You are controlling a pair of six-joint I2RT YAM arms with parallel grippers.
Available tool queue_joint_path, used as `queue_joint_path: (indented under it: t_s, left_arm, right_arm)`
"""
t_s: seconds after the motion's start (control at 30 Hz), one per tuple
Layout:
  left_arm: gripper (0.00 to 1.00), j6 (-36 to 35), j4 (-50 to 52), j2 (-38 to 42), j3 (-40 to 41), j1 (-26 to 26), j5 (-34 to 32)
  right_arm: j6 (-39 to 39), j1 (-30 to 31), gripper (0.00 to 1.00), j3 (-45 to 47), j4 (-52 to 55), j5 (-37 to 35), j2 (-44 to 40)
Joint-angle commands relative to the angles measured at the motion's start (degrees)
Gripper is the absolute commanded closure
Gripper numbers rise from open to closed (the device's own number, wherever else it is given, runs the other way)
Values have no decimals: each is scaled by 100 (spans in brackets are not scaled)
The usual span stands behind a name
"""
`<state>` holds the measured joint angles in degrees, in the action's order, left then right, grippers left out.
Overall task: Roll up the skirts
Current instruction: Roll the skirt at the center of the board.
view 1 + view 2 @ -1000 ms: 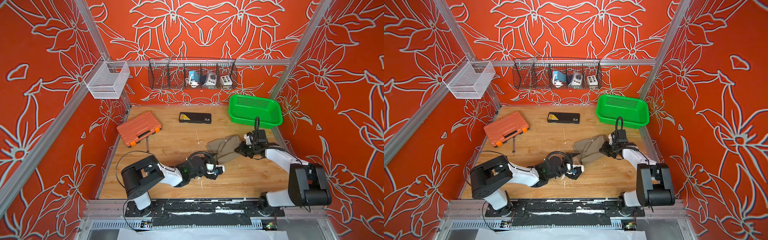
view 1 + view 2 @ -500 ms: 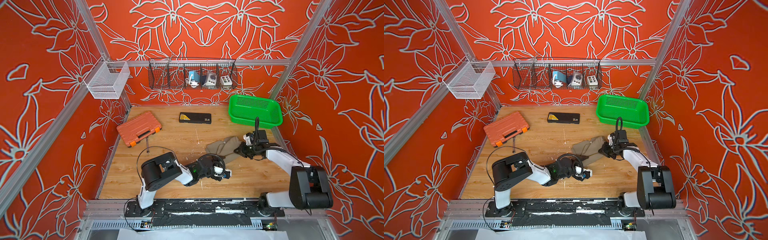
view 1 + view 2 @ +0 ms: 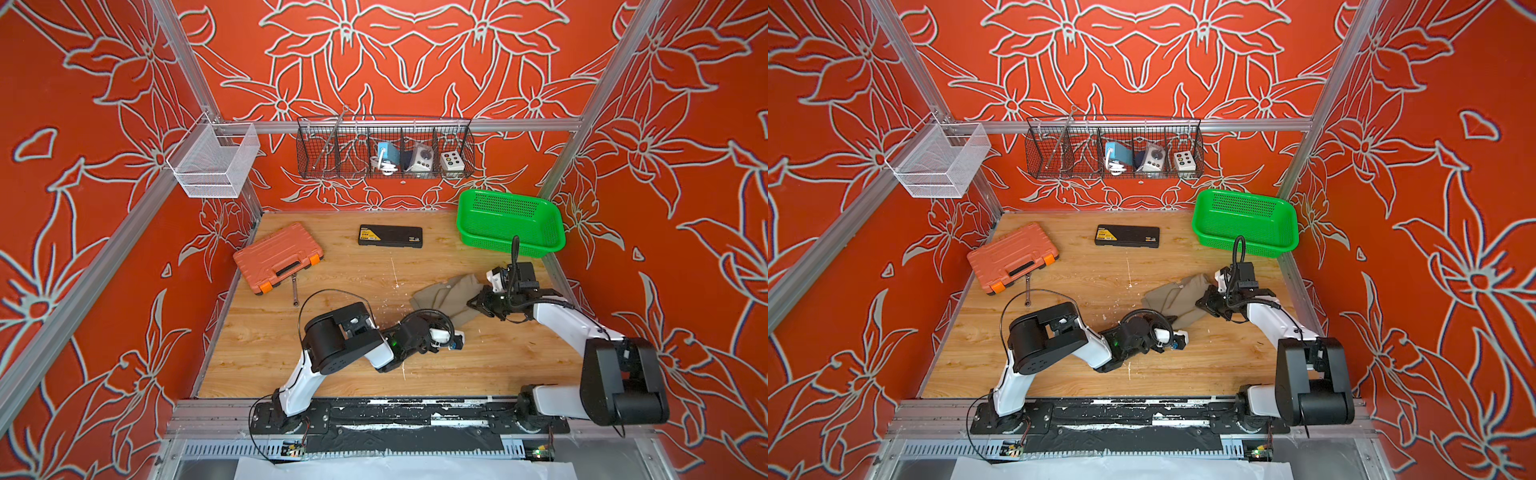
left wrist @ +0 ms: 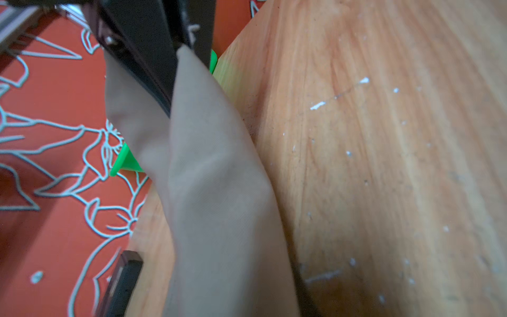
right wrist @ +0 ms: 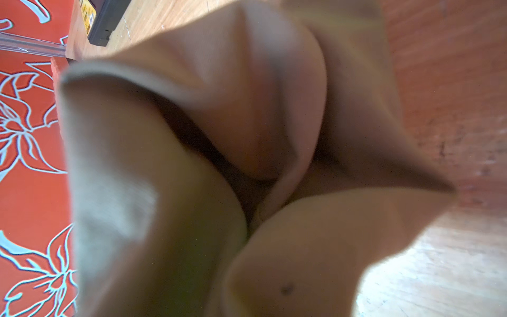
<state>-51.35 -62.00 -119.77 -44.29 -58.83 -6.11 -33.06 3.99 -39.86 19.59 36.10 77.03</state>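
The left end effector (image 4: 181,71) had its dark fingers (image 4: 142,55) pressed together on a fold of the skirt (image 4: 214,192). In the left wrist view the cloth came out from between them and hung down past one finger. The right end effector (image 3: 478,302) was closed too. Its fingers were hidden, but taupe cloth bunched in deep folds right up against the right wrist camera, so it appeared to be pinching the skirt's edge on that side. In both top views the skirt (image 3: 449,293) lay crumpled on the wooden worktop (image 3: 332,270), between the two arms and near the green basket (image 3: 515,245) without touching it.

The garment looked light, thin and quite limp, with a matte weave that should not slip much. It would likely sag wherever it was unsupported and hold no shape. A pinch at one point would gather it into a bunch rather than carry an edge along. For a tidy roll, the better hold seemed to be two corners of one straight hem, set well apart so the cloth pulls flat. A grip in mid-fold risked catching a single layer and rolling askew.
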Motion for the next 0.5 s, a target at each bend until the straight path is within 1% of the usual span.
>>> queue_joint_path:
  t_s: [0.0, 0.03, 0.1, 0.23, 0.27, 0.3, 0.4, 0.47]
  left_arm:
    - [96, 297, 378, 198, -145, -33, 222]
    - [100, 479, 654, 262, -246, -32, 290]
    - [100, 936, 1249, 359, -491, -19, 429]
    - [100, 1977, 2465, 501, -1051, 84, 1053]
    - [100, 2260, 2792, 543, -1213, 156, 1378]
    - [100, 2593, 3044, 558, -1348, 249, 1835]
    - [100, 3282, 3923, 411, -1878, 484, 2735]
    - [100, 3725, 4690, 180, -2365, 680, 3480]
  right_arm:
    - [-21, -35, 100, 74, 35, 178, -228]
    - [-25, -43, 100, 81, 44, 186, -242]
    - [-16, -45, 100, 83, 44, 203, -283]
    - [-12, -83, 80, 109, 25, 188, -355]
    - [-16, -95, 77, 110, 28, 187, -375]
    - [-21, -110, 74, 109, 25, 187, -396]
    - [-56, -150, 65, 101, -4, 211, -468]
    - [-90, -171, 63, 71, -9, 244, -506]
